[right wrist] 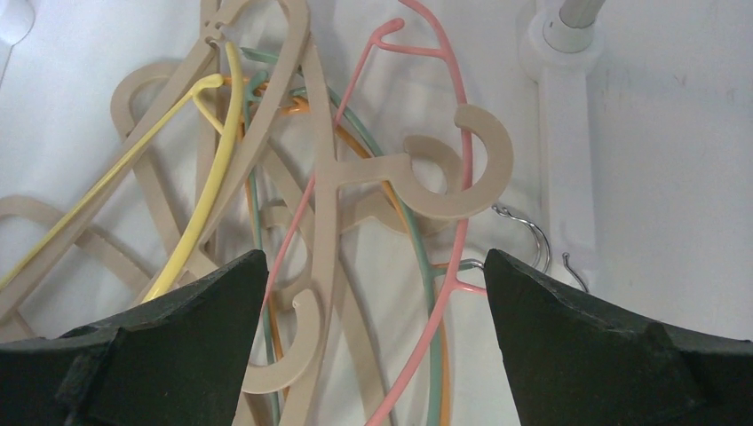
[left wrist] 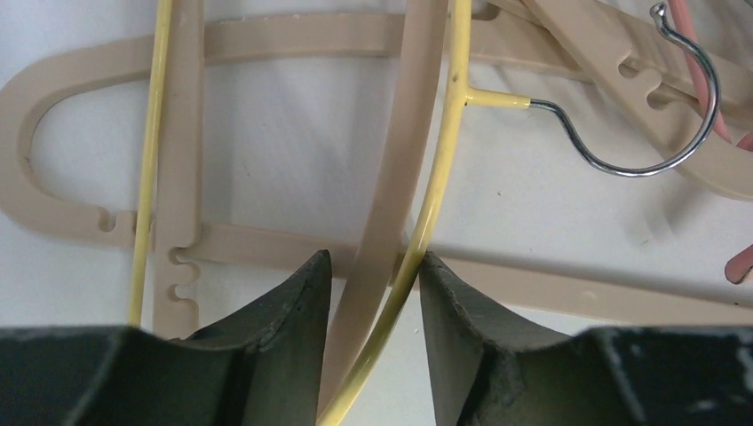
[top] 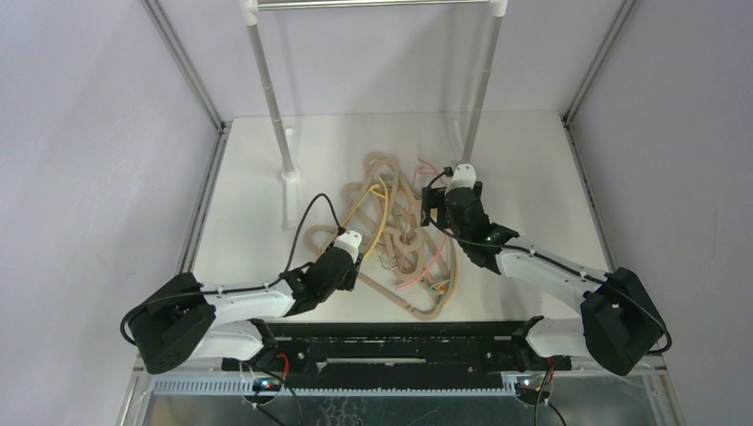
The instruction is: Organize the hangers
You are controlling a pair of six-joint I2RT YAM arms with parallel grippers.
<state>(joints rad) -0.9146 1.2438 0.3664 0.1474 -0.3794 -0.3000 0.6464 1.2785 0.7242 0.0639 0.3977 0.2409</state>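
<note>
Nearest the arm bases, the left gripper (left wrist: pixel 373 266) is down on the near-left edge of the hangers (top: pixel 400 231), which lie tangled in a loose pile mid-table (top: pixel 533 177). Its jaws stand narrow, with the yellow hanger (left wrist: pixel 448 133) and one beige hanger arm (left wrist: pixel 400 160) running between them. It looks like a pinch on both, though this low view doesn't settle how firmly the pads bear. Just beyond its fingers the yellow hanger's metal hook (left wrist: pixel 684 133) sticks out above the white surface, over more beige plastic.

Further in, the right gripper (right wrist: pixel 375 257) hangs over the far-right side of the pile, jaws spread wide and holding nothing. Below it a pink hanger (right wrist: pixel 357 89) loops across a thick beige hook (right wrist: pixel 484 151), with green (right wrist: pixel 417 253) and orange wires threaded underneath.

At the far end stands the rail frame (top: pixel 266 80), its right foot (right wrist: pixel 564 133) just beside the pile.
</note>
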